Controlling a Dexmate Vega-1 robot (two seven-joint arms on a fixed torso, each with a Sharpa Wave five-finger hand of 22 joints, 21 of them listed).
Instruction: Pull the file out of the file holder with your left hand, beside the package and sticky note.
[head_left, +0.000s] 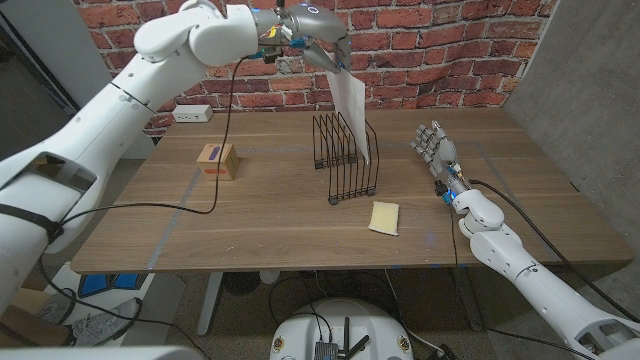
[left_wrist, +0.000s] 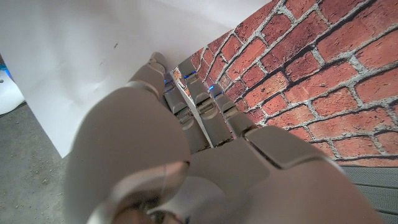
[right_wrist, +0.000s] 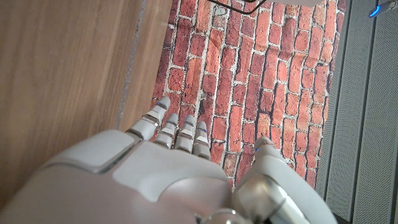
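My left hand (head_left: 312, 38) is raised high above the black wire file holder (head_left: 344, 158) and grips the top edge of a white file (head_left: 351, 108). The file hangs tilted, its lower end still at the holder's right-hand slots. In the left wrist view the white file (left_wrist: 81, 56) fills the space past my left hand (left_wrist: 186, 155), whose fingers close on its edge. A small cardboard package (head_left: 217, 161) with a purple label sits on the table to the holder's left. A yellow sticky note (head_left: 384, 217) lies in front of the holder. My right hand (head_left: 434, 148) hovers above the table's right side, fingers apart, holding nothing.
The wooden table (head_left: 280, 225) ends at a red brick wall (head_left: 450, 60). A white power strip (head_left: 192, 113) lies at the back left, and a black cable (head_left: 215, 200) droops from my left arm across the table. In the right wrist view my right hand (right_wrist: 180, 174) faces the brick wall (right_wrist: 249, 74).
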